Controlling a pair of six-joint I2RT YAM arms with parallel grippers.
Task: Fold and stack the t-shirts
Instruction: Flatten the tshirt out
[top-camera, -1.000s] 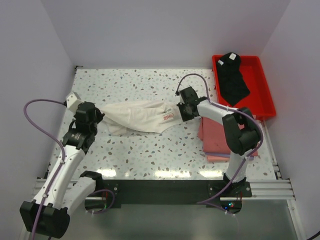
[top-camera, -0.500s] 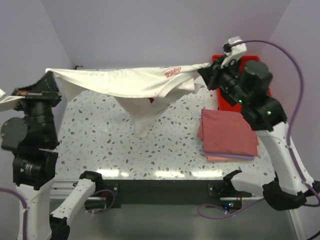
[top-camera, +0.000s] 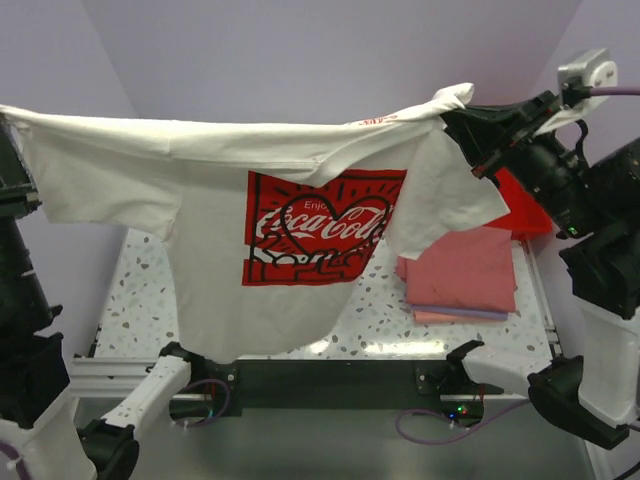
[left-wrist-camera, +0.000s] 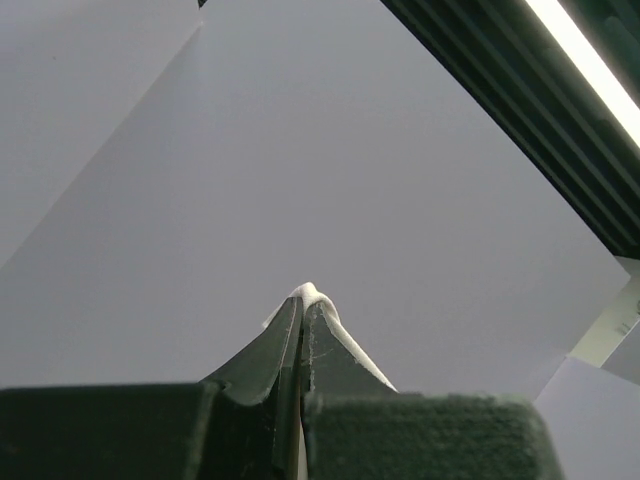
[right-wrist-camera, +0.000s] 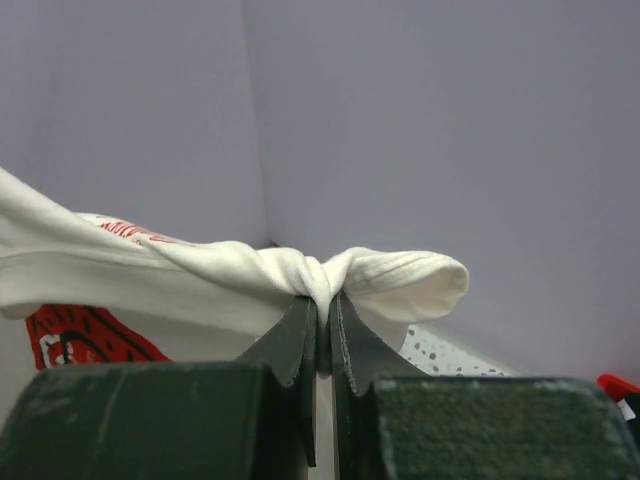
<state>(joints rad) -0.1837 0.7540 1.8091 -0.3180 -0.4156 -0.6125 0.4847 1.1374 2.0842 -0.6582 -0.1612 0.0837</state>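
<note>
The white Coca-Cola t-shirt (top-camera: 300, 225) hangs spread wide in the air between both arms, red print facing the top camera. My left gripper (left-wrist-camera: 303, 297) is shut on a thin edge of the white shirt at the far left, high up; in the top view it lies at the frame's left edge. My right gripper (top-camera: 462, 118) is shut on a bunched part of the shirt (right-wrist-camera: 330, 275) at the upper right. Folded pink shirts (top-camera: 460, 275) lie stacked on the table at the right. The black shirt is hidden.
The red tray (top-camera: 520, 205) shows only as a small patch behind the right arm. The speckled table (top-camera: 385, 305) shows below the hanging shirt. Purple walls close in at the back and both sides.
Both arms rose and spread further apart, lifting the white shirt off the table. It went from a bunched strip to a fully hanging sheet with the red print showing.
</note>
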